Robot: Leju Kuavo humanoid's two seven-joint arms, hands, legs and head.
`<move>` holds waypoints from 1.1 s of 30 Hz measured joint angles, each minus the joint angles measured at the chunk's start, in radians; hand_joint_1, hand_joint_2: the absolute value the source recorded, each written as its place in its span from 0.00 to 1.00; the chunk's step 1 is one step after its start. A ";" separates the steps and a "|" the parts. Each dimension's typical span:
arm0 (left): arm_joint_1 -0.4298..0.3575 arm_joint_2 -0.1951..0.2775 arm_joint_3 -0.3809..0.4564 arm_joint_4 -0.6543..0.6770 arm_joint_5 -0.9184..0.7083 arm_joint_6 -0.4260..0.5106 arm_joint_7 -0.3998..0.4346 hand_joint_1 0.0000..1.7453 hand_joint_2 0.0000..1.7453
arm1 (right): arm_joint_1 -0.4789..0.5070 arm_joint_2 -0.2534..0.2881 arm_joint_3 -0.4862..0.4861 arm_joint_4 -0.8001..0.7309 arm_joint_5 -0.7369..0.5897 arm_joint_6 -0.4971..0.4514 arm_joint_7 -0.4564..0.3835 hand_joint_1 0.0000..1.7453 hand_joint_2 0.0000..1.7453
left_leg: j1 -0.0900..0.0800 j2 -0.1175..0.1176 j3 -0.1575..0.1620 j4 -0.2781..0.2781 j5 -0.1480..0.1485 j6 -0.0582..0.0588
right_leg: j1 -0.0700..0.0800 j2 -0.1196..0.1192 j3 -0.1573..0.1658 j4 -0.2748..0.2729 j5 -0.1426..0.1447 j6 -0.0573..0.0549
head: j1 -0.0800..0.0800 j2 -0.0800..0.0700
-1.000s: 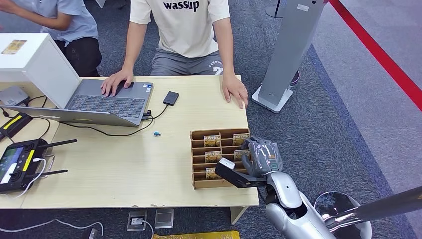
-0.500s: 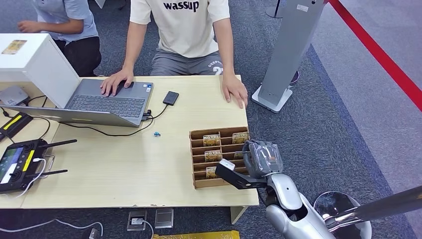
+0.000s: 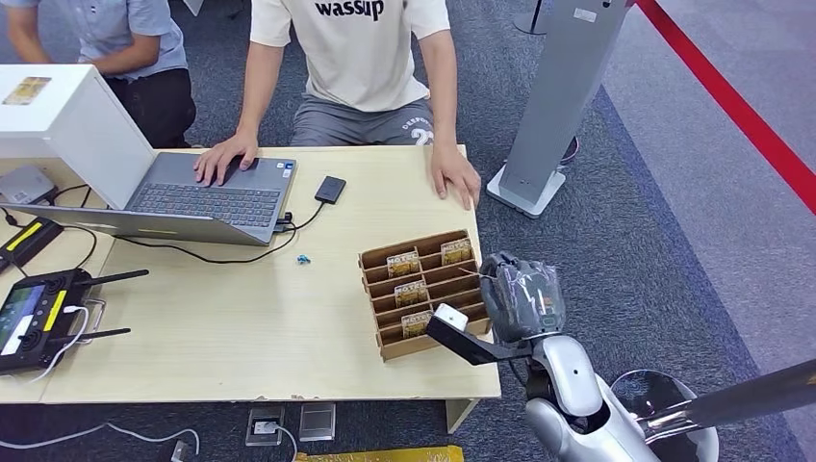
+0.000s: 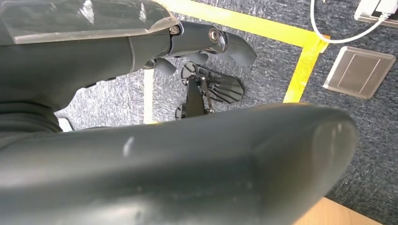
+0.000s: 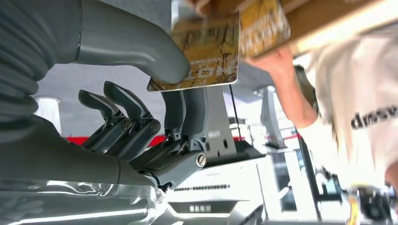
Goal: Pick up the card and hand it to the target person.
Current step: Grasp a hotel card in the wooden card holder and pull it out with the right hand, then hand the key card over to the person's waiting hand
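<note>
**Inspector A:** Largest item first. Light wooden rectangular table (image 3: 289, 318); a person in a cream printed T-shirt (image 3: 351, 48) sits at its far side, one hand on the laptop, the other on the table. A second person in a grey-blue shirt (image 3: 125, 38) is at the far left.

**Inspector B:** Noted. On the far-left part of the table, an open grey laptop (image 3: 207, 197), with a white box (image 3: 67, 120) to its left. A small black rectangular device (image 3: 330, 189) lies just right of the laptop. A black handheld controller with antennas (image 3: 38, 313) sits at the near-left edge.

**Inspector A:** And the brown cardboard slotted card rack (image 3: 419, 289)?

**Inspector B:** Near-right on the table, turned at an angle, several yellow-brown cards standing in its slots.

**Inspector A:** Right hand (image 3: 524, 294)?

**Inspector B:** At the rack's right end. In the right wrist view the thick grey thumb and dark fingers (image 5: 187, 110) pinch a yellow-brown printed card (image 5: 206, 54). The card appears to be just out of the rack, though that picture is blurred.

**Inspector A:** Left hand (image 4: 187, 51)?

**Inspector B:** Over dark carpet with yellow floor tape (image 4: 300, 61). Fingers curled in, holding nothing.
</note>
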 joint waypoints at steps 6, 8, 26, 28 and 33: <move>0.000 0.000 0.000 0.000 -0.004 -0.008 -0.008 0.00 0.00 | 0.003 -0.007 -0.046 -0.068 0.016 -0.058 -0.030 1.00 1.00 | 0.000 0.000 0.000 0.000 0.000 0.000 | 0.000 0.000 0.000 0.000 0.000 0.000 | 0.000 0.000; 0.000 0.000 0.000 0.000 -0.008 -0.012 -0.011 0.00 0.00 | -0.002 -0.008 -0.057 -0.086 0.016 -0.071 -0.044 1.00 1.00 | 0.000 0.000 0.000 0.000 0.000 0.000 | 0.000 0.000 0.000 0.000 0.000 0.000 | 0.001 0.000; -0.005 0.000 -0.050 0.000 -0.062 -0.042 -0.013 0.00 0.00 | -0.347 0.033 -0.077 -0.010 0.097 -0.232 -0.208 1.00 1.00 | 0.000 0.000 -0.001 0.000 0.000 0.000 | 0.000 0.000 0.000 0.001 0.000 0.000 | 0.000 0.000; -0.005 0.000 -0.051 0.000 -0.063 -0.042 -0.013 0.00 0.00 | -0.381 0.042 -0.073 0.020 0.117 -0.232 -0.212 1.00 1.00 | 0.000 -0.001 -0.001 0.000 0.000 0.000 | 0.000 0.000 0.000 0.001 0.000 0.000 | 0.000 0.000; -0.006 0.000 -0.057 0.000 -0.064 -0.047 -0.013 0.00 0.00 | -0.446 0.064 -0.054 0.136 0.150 -0.229 -0.213 1.00 1.00 | 0.000 -0.001 -0.001 0.000 0.000 0.000 | 0.000 -0.001 0.000 0.001 0.000 0.000 | 0.000 0.000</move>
